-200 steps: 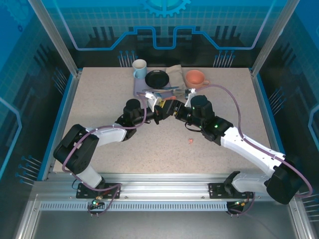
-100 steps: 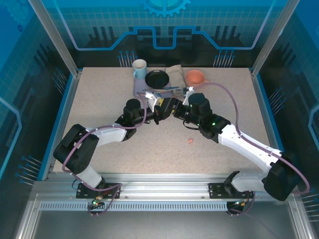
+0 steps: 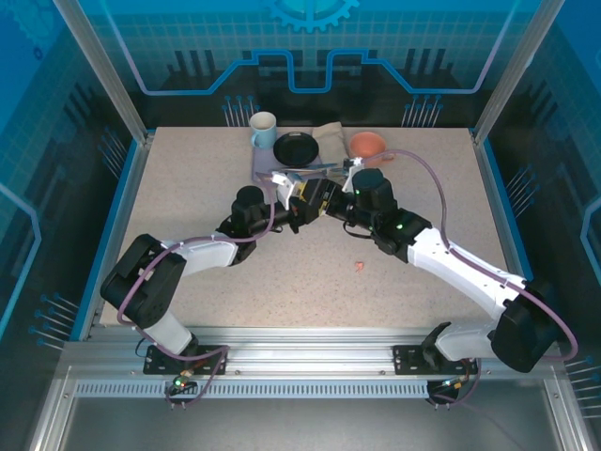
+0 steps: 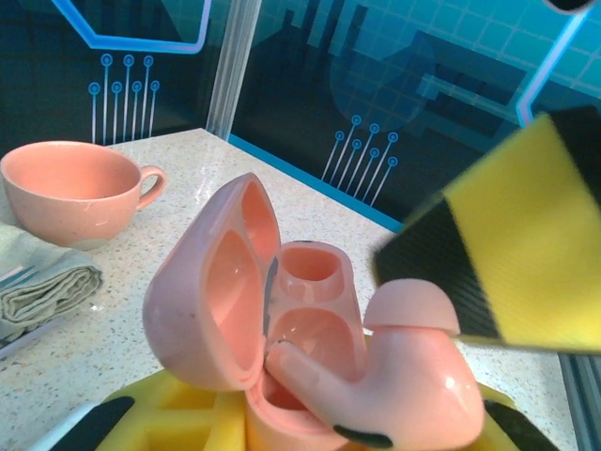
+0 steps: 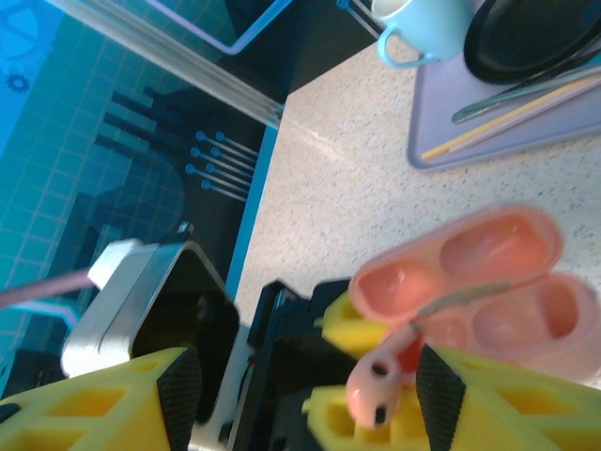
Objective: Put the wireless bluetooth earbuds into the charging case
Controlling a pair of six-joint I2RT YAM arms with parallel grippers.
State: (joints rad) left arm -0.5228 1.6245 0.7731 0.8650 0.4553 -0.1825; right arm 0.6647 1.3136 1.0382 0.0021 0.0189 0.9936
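We see the left fingers (image 4: 178,418) clamped on the open pink charging case (image 4: 235,291), held mid-desk. A salmon-pink earbud (image 4: 413,376) leans with its stem in one socket. The right fingers (image 5: 103,413) stand apart around it, and we cannot tell whether either touches it. Another pink earbud (image 3: 359,266) lies on the desk (image 3: 188,188), well apart.

Probably a robotics lab test cell: a speckled table (image 3: 188,235) walled around by blue circuit-patterned panels (image 3: 310,47) on metal posts (image 3: 103,70), with robot arms (image 3: 470,272) bolted to a metal rail (image 3: 310,362) at the table's near edge.
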